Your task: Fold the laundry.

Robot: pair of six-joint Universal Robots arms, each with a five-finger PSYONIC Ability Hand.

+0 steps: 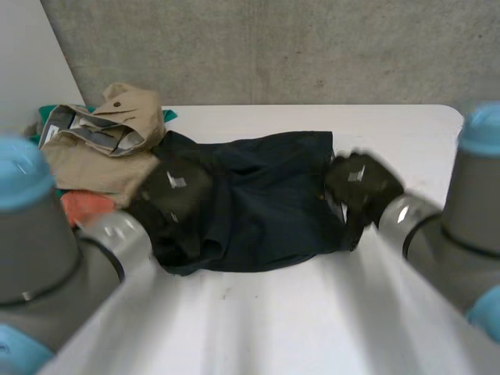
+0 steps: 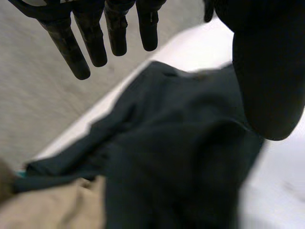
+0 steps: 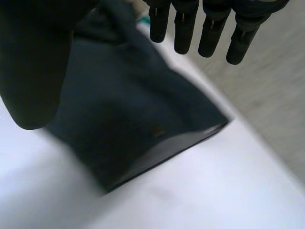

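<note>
A dark navy garment (image 1: 266,195) lies bunched across the middle of the white table (image 1: 312,320). My left hand (image 1: 173,187) hovers over its left end, and my right hand (image 1: 363,183) over its right end. In the left wrist view the left hand (image 2: 269,71) is open: straight fingers (image 2: 95,43) stand apart from the thumb above the navy cloth (image 2: 181,157), holding nothing. In the right wrist view the right hand (image 3: 28,62) is open too, its fingers (image 3: 209,33) straight above the garment's folded edge (image 3: 133,124).
A pile of beige trousers (image 1: 101,141) lies at the far left of the table, with orange cloth (image 1: 82,205) and teal cloth (image 1: 51,113) under it. The beige cloth (image 2: 47,210) touches the navy garment's left end. A grey wall (image 1: 312,47) stands behind the table.
</note>
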